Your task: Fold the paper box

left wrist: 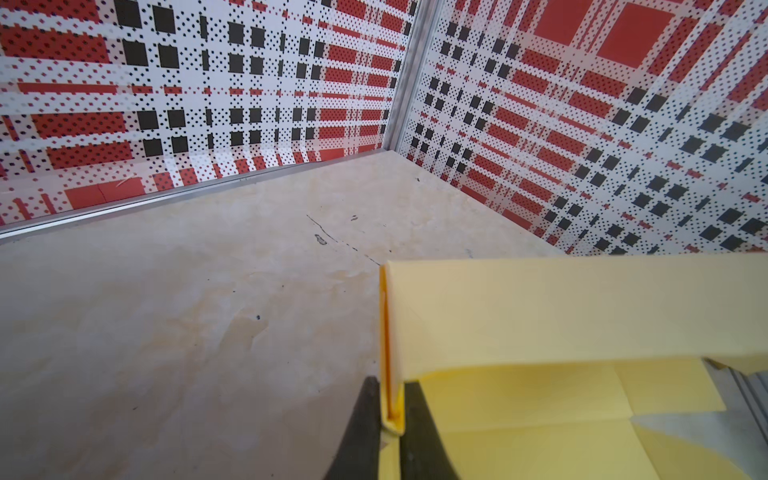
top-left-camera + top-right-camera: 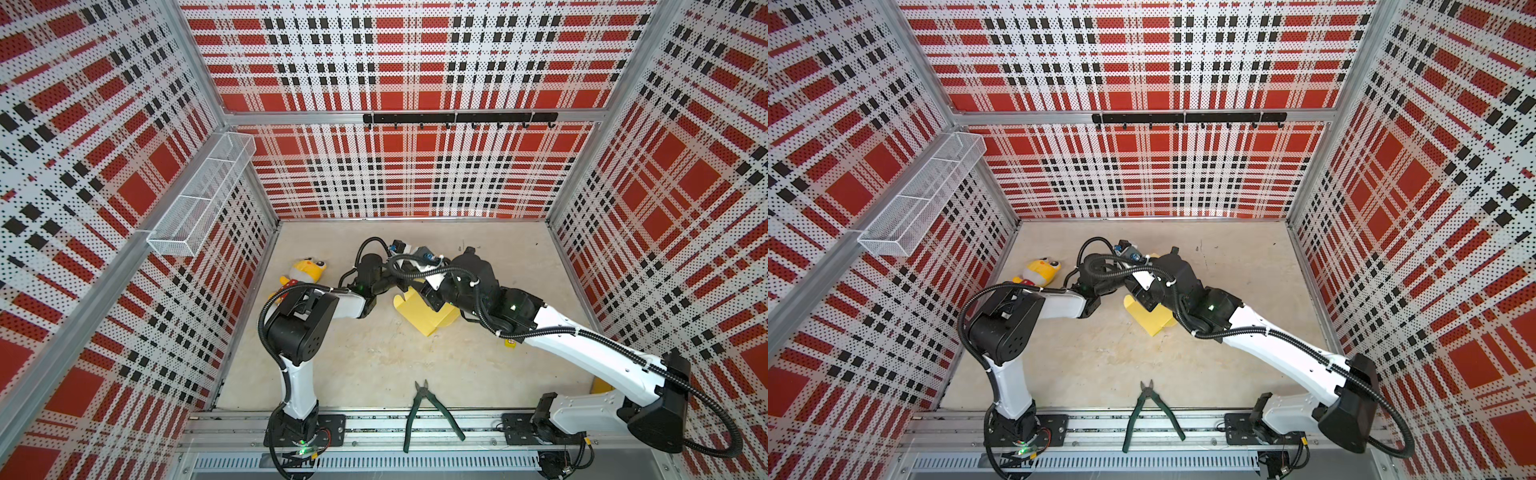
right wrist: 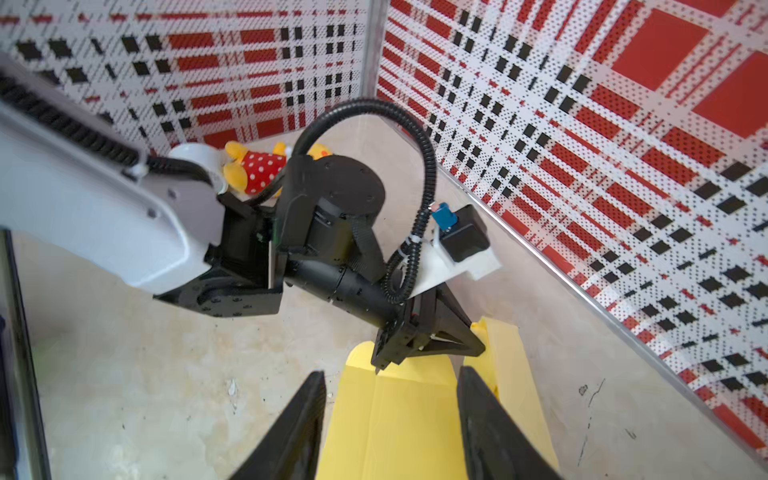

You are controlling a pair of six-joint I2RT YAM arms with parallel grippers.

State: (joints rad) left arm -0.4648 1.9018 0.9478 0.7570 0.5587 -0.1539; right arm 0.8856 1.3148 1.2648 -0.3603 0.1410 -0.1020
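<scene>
The left gripper [image 1: 390, 415] is clenched on a folded side wall of the paper box [image 1: 540, 316]. The right gripper [image 3: 390, 374] is released, its jaws apart above the box, which lies mid-table [image 2: 374, 365] between both arms.

There is one pale yellow paper box [image 2: 419, 318] of thin cardboard, one yellow plush toy [image 2: 307, 269] in red dotted dress, one pair of green-handled cutting pliers [image 2: 423, 392], one white wire mesh basket [image 2: 199, 199], one black hook rail [image 2: 457, 117], and two white-and-black robot arms: left arm [image 2: 297, 386], right arm [image 2: 582, 345]
</scene>
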